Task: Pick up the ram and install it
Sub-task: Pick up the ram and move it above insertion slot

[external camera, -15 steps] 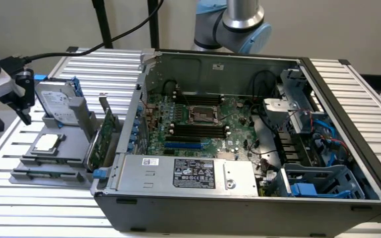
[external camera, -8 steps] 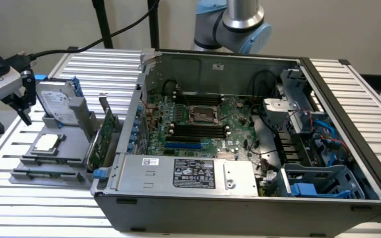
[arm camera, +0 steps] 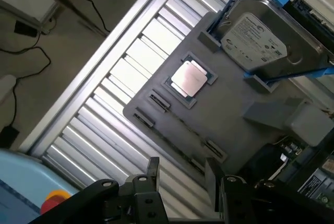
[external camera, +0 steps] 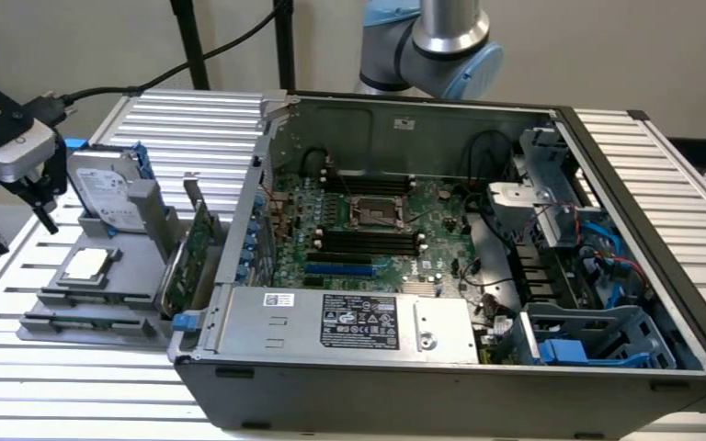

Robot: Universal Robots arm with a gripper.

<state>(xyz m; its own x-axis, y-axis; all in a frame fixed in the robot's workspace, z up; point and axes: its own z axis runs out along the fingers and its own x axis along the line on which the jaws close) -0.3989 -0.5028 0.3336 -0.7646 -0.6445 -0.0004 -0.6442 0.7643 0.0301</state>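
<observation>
Grey tray (arm camera: 235, 127) near gripper (arm camera: 182, 179); jaws spread wide, holding nothing. CPU (arm camera: 190, 78) and hard drive (arm camera: 261, 41) sit on tray, beside open case (external camera: 390, 395).

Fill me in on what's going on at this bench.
The arm's end effector hovers open above the gray parts tray, which sits beside the open computer case. The tray carries a hard drive and a processor. The end effector grips nothing and touches nothing.
</observation>
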